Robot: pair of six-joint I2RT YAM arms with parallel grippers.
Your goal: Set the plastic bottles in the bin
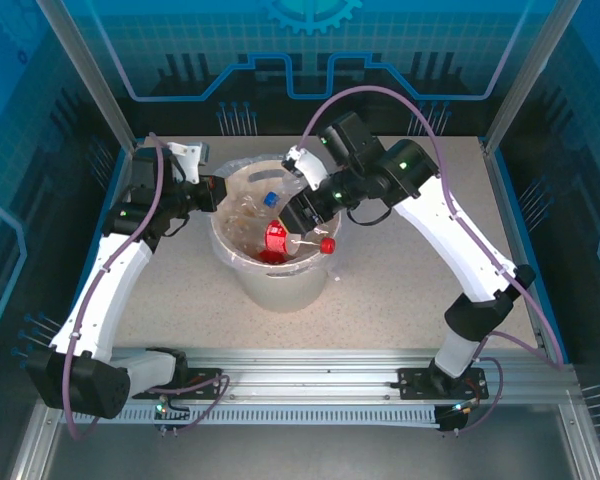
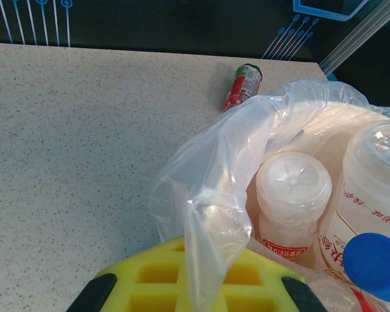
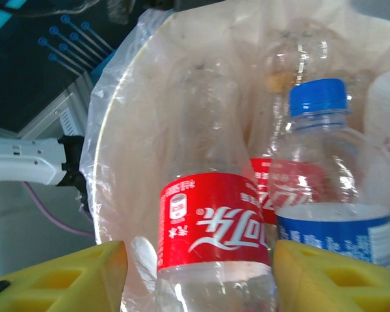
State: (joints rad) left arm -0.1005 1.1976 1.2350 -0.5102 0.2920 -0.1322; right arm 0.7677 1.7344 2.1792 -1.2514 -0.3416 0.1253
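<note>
Hovering my right gripper point(image 3: 201, 263) over the bin point(image 1: 280, 280), I had the red-labelled bottle point(image 3: 214, 221) between its fingers, above the bottles already inside; whether they pinched it or stood loose I could not tell. My left gripper point(image 2: 195, 279) was clenched on the bag liner point(image 2: 208, 169). I judged the drop in hand; next, letting the red-labelled bottle go in the bin.

Bottles point(image 3: 214, 221) stand in the bin point(image 1: 280, 288) — behind it, a container point(image 2: 242, 86) lies on the table point(image 2: 84, 143).

robot lab cell: aluminium frame point(image 1: 85, 62), blue printed panels point(image 1: 310, 50), speckled table point(image 1: 400, 290).
</note>
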